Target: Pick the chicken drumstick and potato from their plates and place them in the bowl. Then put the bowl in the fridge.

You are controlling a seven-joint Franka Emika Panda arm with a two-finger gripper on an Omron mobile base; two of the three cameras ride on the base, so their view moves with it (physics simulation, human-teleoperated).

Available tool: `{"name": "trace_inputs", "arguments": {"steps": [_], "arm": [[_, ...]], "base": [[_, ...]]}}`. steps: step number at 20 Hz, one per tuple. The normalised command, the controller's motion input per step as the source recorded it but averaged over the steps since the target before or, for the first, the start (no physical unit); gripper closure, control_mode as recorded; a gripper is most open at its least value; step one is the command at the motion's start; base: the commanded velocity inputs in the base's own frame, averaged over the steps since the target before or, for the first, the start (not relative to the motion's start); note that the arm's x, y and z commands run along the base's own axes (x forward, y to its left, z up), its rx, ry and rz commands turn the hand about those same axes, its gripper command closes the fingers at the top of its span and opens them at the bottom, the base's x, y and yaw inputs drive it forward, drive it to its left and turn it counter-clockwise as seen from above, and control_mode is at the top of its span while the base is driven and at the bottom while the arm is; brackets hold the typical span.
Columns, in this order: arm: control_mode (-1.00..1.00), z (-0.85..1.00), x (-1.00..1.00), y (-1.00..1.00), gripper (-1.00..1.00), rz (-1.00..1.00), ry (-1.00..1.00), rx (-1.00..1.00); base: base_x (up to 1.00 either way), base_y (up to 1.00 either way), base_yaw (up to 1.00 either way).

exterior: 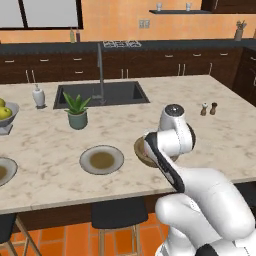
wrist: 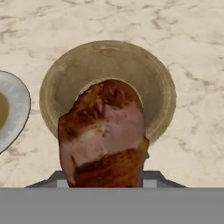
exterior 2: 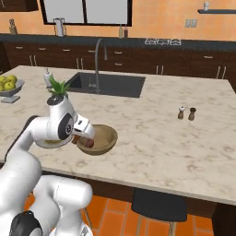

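Observation:
My gripper [exterior 2: 85,137] is shut on the chicken drumstick [wrist: 105,140], a reddish-brown meat piece that hangs just over the tan wooden bowl [wrist: 109,65]. In the right base view the drumstick [exterior 2: 88,144] sits at the near left rim of the bowl [exterior 2: 102,138]. My forearm covers most of the bowl [exterior: 140,149] in the left base view. One grey plate [exterior: 102,160] lies bare to the bowl's left, its edge also in the hand view as the plate [wrist: 13,113]. A second plate [exterior: 3,170] is at the far left counter edge. The potato and the fridge are out of view.
A potted plant [exterior: 77,111] and a sink [exterior: 102,93] with a tall tap stand behind the plates. A grey fruit bowl [exterior: 5,114] is at the far left. Salt and pepper shakers [exterior: 209,108] stand to the right. A stool [exterior: 116,212] is below the counter's front edge.

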Motion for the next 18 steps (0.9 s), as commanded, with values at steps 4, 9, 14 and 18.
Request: {"name": "trace_inputs", "arguments": {"steps": [4, 9, 14, 18], "arm": [[-1.0, -0.25, 1.0, -0.35, 1.0, 0.05, 0.2, 0.05], [-1.0, -0.59, 0.88, -0.43, 1.0, 0.1, 0.04, 0.12], [-1.0, -0.94, 0.71, 0.29, 1.0, 0.01, 0.0, 0.0], [-1.0, -0.64, 0.59, 0.33, -1.0, 0.0, 0.0, -0.01]], "base": [[0.0, 0.0, 0.0], [0.0, 0.0, 0.0], [0.0, 0.0, 0.0], [0.0, 0.0, 0.0]]}}
